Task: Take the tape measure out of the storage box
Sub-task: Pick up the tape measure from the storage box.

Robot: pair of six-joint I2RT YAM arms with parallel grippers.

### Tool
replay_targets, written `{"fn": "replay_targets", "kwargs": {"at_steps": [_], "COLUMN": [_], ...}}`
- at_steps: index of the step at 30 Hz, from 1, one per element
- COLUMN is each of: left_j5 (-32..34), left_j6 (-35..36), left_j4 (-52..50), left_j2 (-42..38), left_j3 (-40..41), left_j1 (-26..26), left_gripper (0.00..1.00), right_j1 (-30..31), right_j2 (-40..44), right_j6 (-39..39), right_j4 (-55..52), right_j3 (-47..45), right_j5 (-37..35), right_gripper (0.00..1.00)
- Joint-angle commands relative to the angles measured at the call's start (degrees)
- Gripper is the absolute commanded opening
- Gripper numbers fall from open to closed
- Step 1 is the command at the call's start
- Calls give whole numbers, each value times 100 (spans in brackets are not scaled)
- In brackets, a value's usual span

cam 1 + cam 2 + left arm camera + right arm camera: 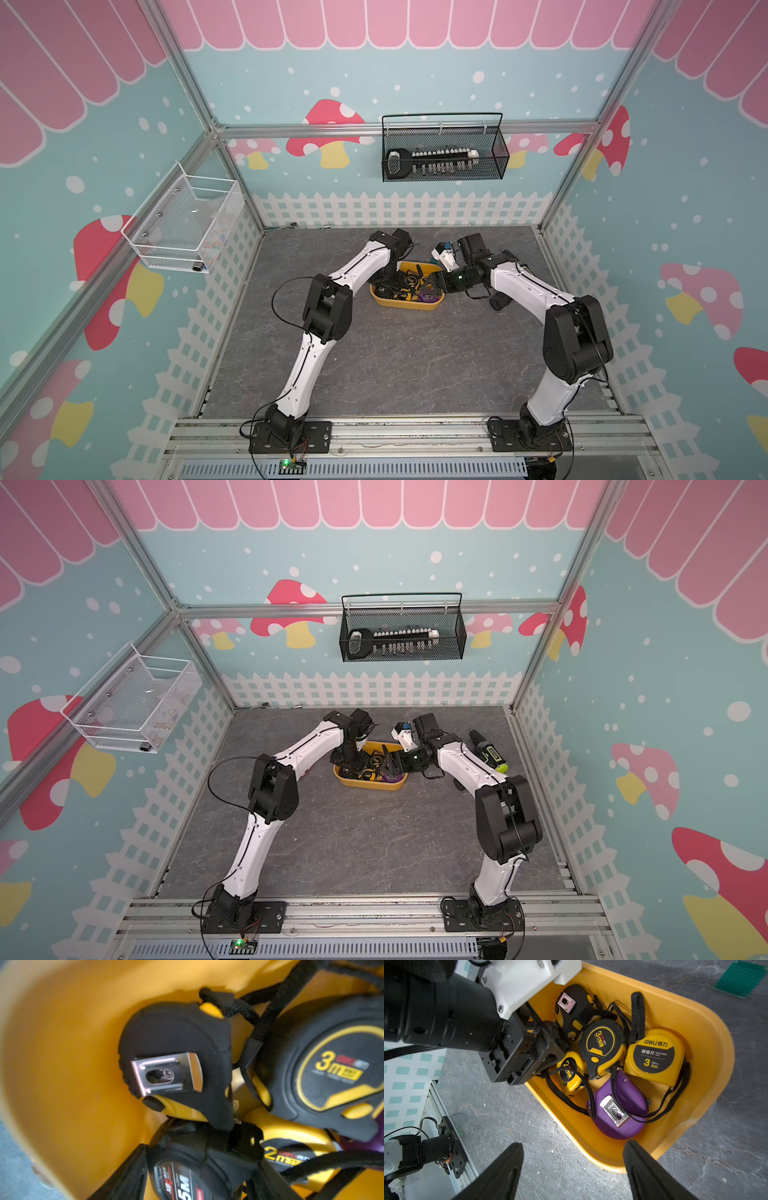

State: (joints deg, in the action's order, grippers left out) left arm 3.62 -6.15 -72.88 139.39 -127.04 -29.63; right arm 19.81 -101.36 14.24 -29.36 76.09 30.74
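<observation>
Grey marbled tabletop (395,365), mushroom-print walls on three sides. Nearest me, both arm bases sit bolted on the aluminium rail (415,432).

Past mid-table, between the two wrists, I see the storage box (405,306) in both top views. The right gripper (573,1147) hovers above the box's rim on its own arm's side, its fingers (500,1174) spread wide with nothing between them.

The left gripper (548,1049) is down inside the box at the opposite end. In the left wrist view its fingers (124,1178) stand on either side of the 5M tape measure (187,1172), which has a black case. I cannot tell whether they press on it or stand clear. That tape lies in the box, near the wall at the left arm's end.

Touching it is a black tape measure (176,1053) with its steel belt clip facing up. Packed around are:
- a black-and-yellow 3m tape (602,1045)
- a small yellow 2m tape (571,1076)
- a large yellow 3.0m tape (654,1053)
- a purple tape (618,1109), clip up

Black wrist straps (636,1018) loop across the lot.

On the table near the box lies a green circuit board (739,978). A black-and-green drill (488,750) lies on its side beyond the right arm.

Farthest off, the black mesh basket (442,162) hangs on the back wall with a long tool in it. The white wire basket (187,224) hangs on the left wall.
</observation>
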Motion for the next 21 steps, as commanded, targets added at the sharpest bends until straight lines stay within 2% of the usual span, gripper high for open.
{"fn": "replay_targets", "kwargs": {"at_steps": [1,4,8,15,21], "left_j5": [-386,-505,-565,-941,-1704], "left_j6": [19,-8,-41,-402,-991], "left_j4": [-63,-46,1,526,1155], "left_j2": [278,208,19,-650,-1022], "left_j3": [183,222,140,93,363], "left_j1": [10,10,10,95,340], "left_gripper": [58,42,30,23,19], "right_j1": [-30,-32,-39,-39,-39], "right_j2": [29,19,37,81,210], "right_j6": [31,35,48,62,360], "right_j4": [19,14,19,135,1102], "right_j3": [-77,-77,-68,-144,-702], "right_j5": [55,68,48,207,695], "right_gripper": [80,77,76,76,76]}}
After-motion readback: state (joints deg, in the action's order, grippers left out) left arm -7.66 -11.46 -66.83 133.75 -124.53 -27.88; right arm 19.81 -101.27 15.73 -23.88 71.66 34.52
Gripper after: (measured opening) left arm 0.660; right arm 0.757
